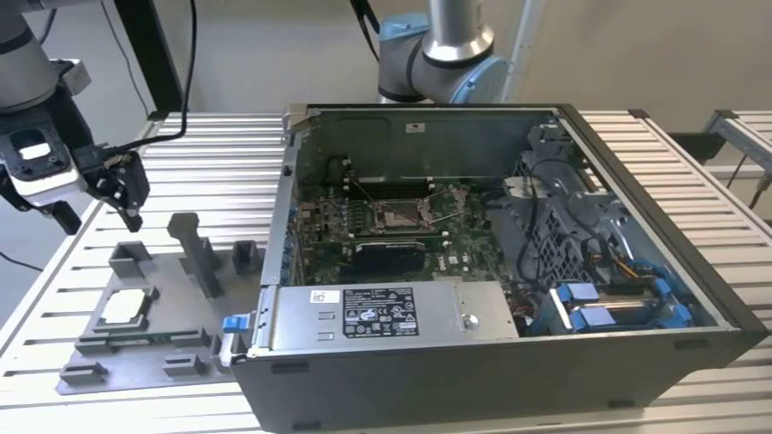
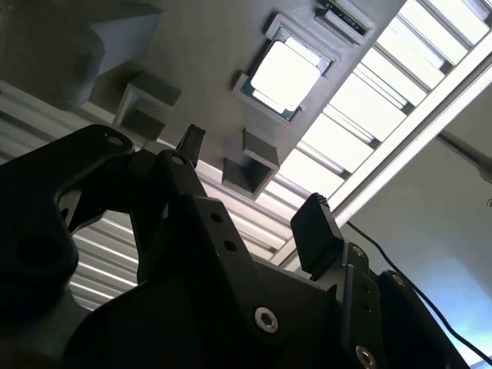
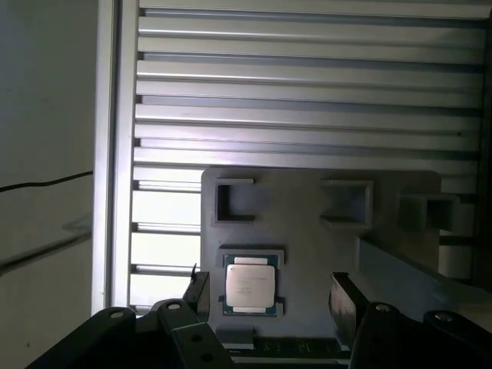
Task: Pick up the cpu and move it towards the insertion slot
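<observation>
One gripper [image 1: 121,194], spread wide, hovers over your silvery square cpu [image 1: 125,307], seated at the left side of the grey plastic fixture [image 1: 136,362]

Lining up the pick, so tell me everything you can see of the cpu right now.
The cpu is a small, thin square chip with a silvery-white metal top over a darker rim. It lies flat, top face up, seated in a shallow recess of the grey fixture plate on the slatted table, outside the computer case. Nothing grips it: the open gripper hangs above, clear of it.
</observation>
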Available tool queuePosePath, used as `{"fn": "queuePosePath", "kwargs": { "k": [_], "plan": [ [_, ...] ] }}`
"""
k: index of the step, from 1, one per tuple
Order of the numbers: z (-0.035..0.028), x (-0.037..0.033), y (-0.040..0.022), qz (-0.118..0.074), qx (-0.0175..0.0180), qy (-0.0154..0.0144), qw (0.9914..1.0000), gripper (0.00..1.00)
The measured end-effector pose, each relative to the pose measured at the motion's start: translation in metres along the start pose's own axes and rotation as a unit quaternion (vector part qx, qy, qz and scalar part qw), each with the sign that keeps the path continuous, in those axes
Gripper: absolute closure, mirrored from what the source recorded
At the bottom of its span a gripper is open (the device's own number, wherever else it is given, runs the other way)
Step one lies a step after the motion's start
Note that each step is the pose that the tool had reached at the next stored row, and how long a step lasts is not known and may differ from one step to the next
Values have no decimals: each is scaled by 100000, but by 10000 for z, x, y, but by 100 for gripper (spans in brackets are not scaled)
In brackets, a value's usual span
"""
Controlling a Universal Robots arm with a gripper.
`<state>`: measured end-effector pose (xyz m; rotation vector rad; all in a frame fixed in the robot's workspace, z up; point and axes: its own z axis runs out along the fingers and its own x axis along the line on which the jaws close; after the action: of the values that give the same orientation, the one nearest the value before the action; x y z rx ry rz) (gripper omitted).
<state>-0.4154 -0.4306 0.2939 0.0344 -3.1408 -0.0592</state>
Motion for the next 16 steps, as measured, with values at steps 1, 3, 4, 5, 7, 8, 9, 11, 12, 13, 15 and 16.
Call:
{"fn": "queuePosePath", "kwargs": {
  "k": [1, 3, 4, 5, 7, 8, 9, 11, 12, 13, 15, 16],
  "plan": [
    [1, 0, 0, -2, 0, -2, 100000, 0],
    [2, 0, 0, 1, -1, -1, 100000, 0],
    [4, 0, 0, 0, -3, -6, 100000, 0],
    [9, 0, 0, -2, -11, -19, 100000, 0],
    [20, 0, -1, -2, -6, -9, 100000, 0],
    [28, 0, -1, -2, -3, -3, 100000, 0],
    [36, 0, -1, -1, -4, -8, 100000, 0],
    [54, 0, -2, -3, -1, -3, 100000, 0],
    [62, 0, -2, -2, -4, -6, 100000, 0],
    [71, 0, -3, -1, 0, -2, 100000, 0],
    [90, 0, -4, -3, -3, -5, 100000, 0],
    [99, 0, -4, -1, -2, -6, 100000, 0]
  ]
}}
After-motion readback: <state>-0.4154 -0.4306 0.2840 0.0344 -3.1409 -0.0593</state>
